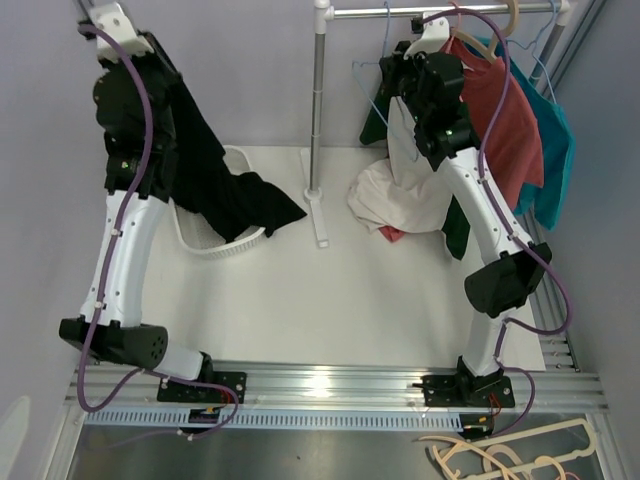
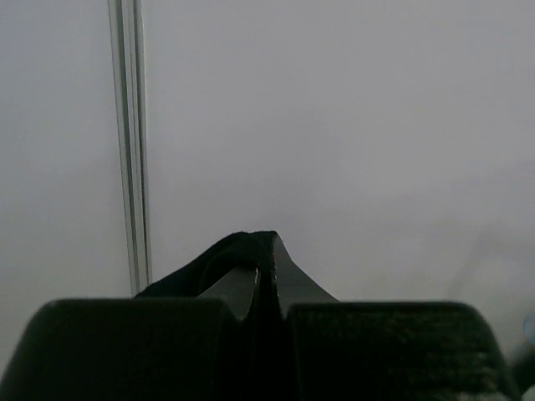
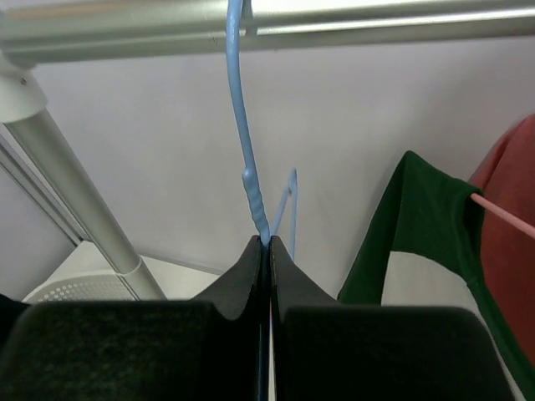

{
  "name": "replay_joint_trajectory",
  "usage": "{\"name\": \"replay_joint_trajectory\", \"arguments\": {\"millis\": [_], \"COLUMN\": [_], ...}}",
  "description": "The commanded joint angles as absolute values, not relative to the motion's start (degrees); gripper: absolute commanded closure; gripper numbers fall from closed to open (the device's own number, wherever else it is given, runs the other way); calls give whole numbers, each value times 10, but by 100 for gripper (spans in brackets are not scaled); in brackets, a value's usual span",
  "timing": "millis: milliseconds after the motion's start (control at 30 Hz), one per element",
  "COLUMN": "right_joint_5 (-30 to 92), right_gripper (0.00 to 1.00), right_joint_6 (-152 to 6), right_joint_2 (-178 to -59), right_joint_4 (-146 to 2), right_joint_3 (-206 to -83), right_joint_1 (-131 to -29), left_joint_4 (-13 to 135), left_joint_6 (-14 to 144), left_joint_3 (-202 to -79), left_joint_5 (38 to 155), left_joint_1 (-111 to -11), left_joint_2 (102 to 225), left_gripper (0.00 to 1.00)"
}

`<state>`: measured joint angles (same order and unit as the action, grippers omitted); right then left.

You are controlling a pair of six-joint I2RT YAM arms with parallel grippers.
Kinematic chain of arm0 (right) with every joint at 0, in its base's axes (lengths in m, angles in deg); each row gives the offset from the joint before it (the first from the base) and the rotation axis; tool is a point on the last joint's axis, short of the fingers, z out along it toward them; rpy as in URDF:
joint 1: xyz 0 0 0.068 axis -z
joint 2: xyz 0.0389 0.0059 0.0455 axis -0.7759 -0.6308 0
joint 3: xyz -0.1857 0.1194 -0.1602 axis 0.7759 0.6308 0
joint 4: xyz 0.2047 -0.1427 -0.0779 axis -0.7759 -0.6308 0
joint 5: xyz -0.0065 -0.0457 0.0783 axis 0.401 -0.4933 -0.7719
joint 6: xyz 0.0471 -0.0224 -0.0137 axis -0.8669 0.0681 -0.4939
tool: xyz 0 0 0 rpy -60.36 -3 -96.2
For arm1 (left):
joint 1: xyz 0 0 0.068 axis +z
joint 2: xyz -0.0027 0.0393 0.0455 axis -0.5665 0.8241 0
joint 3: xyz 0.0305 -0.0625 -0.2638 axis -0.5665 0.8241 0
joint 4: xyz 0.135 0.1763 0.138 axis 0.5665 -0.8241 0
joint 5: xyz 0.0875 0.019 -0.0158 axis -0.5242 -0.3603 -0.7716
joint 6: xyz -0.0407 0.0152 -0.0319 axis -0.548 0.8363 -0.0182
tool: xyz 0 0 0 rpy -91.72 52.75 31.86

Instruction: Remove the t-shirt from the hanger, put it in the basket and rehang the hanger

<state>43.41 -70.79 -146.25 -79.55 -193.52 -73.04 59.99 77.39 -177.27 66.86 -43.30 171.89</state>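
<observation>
Near edge: the arms' mounting rail [image 1: 330, 385] runs the full width of the table [image 1: 330, 300]. Loose hangers [image 1: 520, 462] lie below it at the near right corner.

Middle ground: the centre of the table is bare between the two arms, which gives the widest open room. The left side is bounded by a white basket [image 1: 212, 248]. The right side is bounded by a white garment [image 1: 400, 205], heaped on the surface just beside the right arm.

Far side: an upright pole [image 1: 318, 110] stands on a flat foot [image 1: 319, 215] between the basket and the heap. It carries a horizontal bar [image 3: 376, 21]. A green shirt [image 3: 426, 217], a red shirt [image 1: 505, 130] and a teal shirt [image 1: 553, 150] hang crowded at the right end of the bar, so little room is left there.

Left gripper [image 2: 266, 259]: raised high at the far left, close to the grey wall [image 2: 351, 125]. Its jaws are pressed together and pinch a fold of the black t-shirt [image 1: 215, 180]. The shirt hangs straight down from the jaws along the arm. Its lower end lies across the basket's right rim.

Right gripper [image 3: 267, 251]: raised to the bar. Its jaws are pressed together on the neck of the blue hanger [image 3: 242, 142], whose hook sits over the bar. The black t-shirt is well apart from this hanger, on the other side of the pole.
</observation>
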Motion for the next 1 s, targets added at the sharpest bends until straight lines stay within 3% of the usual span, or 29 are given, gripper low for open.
{"name": "replay_joint_trajectory", "arguments": {"millis": [0, 200, 267, 333, 433, 500, 533, 567, 667, 733, 767, 867, 933, 967], "right_joint_5": [419, 414, 416, 411, 410, 416, 411, 407, 419, 422, 421, 432, 454, 465], "right_gripper": [100, 98, 90, 74, 69, 59, 52, 37, 33, 25, 18, 14, 10, 3], "right_joint_6": [-719, -730, -734, -734, -735, -727, -719, -705, -682, -676, -674, -672, -663, -646], "right_joint_2": [-1434, -1410, -1396, -1386, -1370, -1352, -1345, -1338, -1312, -1290, -1283, -1254, -1243, -1236], "right_joint_4": [-764, -785, -777, -769, -776, -784, -791, -796, -829, -857, -865, -898, -908, -910], "right_joint_3": [-1902, -1870, -1850, -1828, -1821, -1817, -1816, -1816, -1829, -1836, -1839, -1851, -1857, -1857], "right_joint_1": [-728, -728, -728, -727, -728, -728, -728, -728, -724, -718, -709, -694, -680, -676], "left_joint_4": [662, 639, 598, 570, 530, 473, 447, 420, 306, 221, 202, 207, 240, 263], "left_joint_6": [737, 679, 653, 641, 594, 540, 523, 496, 464, 447, 431, 411, 406, 401], "left_joint_3": [-1675, -1542, -1531, -1528, -1527, -1541, -1548, -1559, -1628, -1682, -1693, -1653, -1625, -1595], "left_joint_5": [648, 618, 626, 635, 645, 635, 630, 629, 629, 619, 619, 642, 661, 667], "left_joint_1": [-427, -427, -427, -427, -427, -427, -427, -427, -426, -426, -426, -426, -426, -426], "left_joint_2": [1671, 1656, 1677, 1697, 1729, 1751, 1761, 1771, 1829, 1879, 1892, 1912, 1901, 1897], "left_gripper": [99, 99, 99, 99, 99, 99, 96, 93, 90, 87, 76, 29, 9, 1]}}
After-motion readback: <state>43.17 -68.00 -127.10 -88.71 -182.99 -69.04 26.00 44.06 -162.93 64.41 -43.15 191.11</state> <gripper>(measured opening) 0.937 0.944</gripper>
